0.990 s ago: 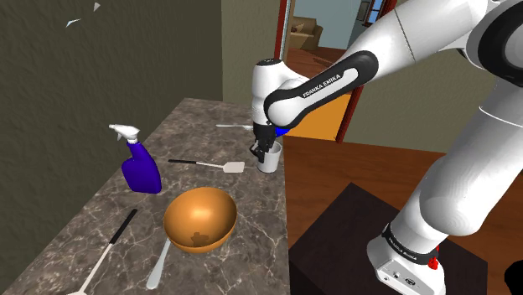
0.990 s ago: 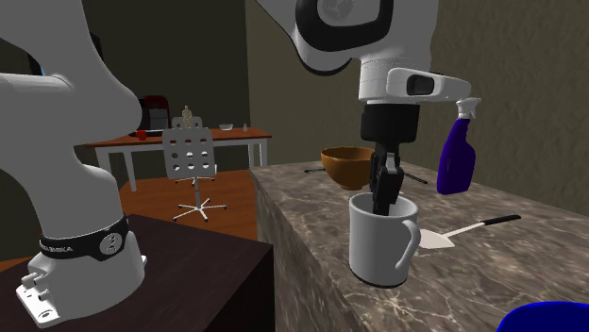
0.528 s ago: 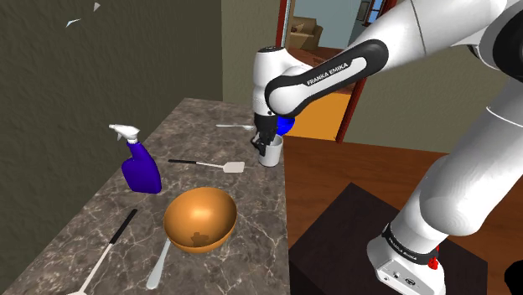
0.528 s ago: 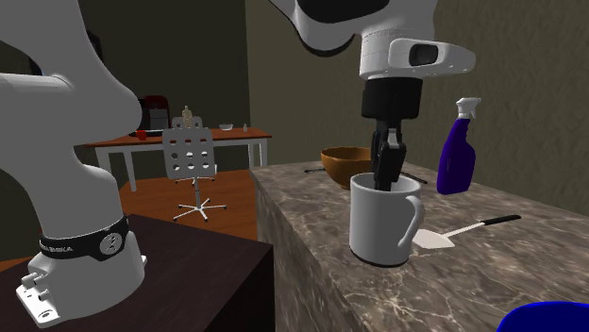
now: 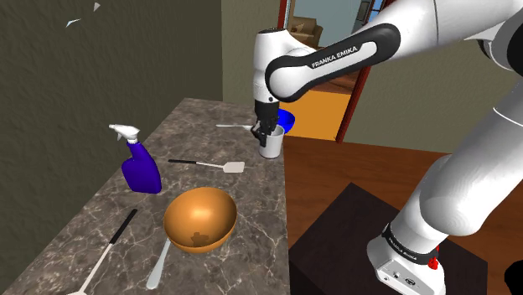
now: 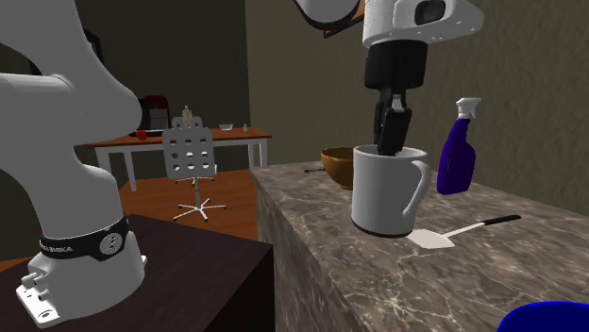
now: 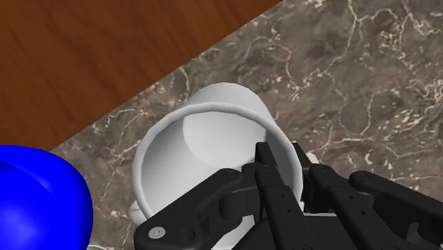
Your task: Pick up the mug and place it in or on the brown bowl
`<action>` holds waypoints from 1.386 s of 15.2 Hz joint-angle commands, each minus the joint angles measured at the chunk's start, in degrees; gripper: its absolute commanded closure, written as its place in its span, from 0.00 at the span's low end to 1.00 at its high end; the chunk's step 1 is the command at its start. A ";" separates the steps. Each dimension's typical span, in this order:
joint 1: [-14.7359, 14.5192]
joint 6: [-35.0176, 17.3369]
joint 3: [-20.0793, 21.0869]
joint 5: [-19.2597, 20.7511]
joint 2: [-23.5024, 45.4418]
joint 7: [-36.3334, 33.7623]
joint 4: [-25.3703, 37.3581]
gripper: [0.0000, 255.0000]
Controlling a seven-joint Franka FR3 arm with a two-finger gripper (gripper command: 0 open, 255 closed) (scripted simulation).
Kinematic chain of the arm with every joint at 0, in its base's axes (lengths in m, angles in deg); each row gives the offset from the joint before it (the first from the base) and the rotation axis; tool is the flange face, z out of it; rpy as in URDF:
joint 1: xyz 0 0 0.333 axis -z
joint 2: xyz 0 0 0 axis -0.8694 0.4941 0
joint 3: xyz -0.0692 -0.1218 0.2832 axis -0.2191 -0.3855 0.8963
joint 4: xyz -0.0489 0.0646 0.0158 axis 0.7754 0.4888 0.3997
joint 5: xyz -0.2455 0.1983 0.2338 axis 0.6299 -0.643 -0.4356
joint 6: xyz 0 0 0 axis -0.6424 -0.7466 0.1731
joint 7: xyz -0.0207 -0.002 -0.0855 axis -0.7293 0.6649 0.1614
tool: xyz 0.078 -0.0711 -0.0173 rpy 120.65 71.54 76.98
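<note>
My arm (image 5: pixel 335 63) bends down over the tabletop (image 5: pixel 197 126) at the end far from the bowl (image 5: pixel 199 219), because the thing I must carry is there. The bowl is orange-brown and stands upright with its mouth open, so it can take a load from above. A blue spray bottle (image 5: pixel 140 168) stands just beside the bowl, on the shoulder view's left of it, and I think it is out of my path. The mug (image 5: pixel 271 144), drawn white, hangs beyond the bowl near the tabletop's edge. It is well apart from the bowl and upright. The jaws are clamped on its wall, one inside the mouth and one outside. I judge this rim hold was chosen because the body is too wide to take across. A spatula (image 5: pixel 218 165) lies flat between the bowl and the mug, so the carry must pass above it.

Compared with the picture of half a second ago, the mug is higher. In the second exterior view its base has climbed, and I judge it is now clear of the tabletop. The arm has risen with it. The bowl, the bottle and the spatula have not moved.
</note>
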 commanded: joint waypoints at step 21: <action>-1.75 14.95 2.03 -1.46 -3.25 -2.56 11.64 1.00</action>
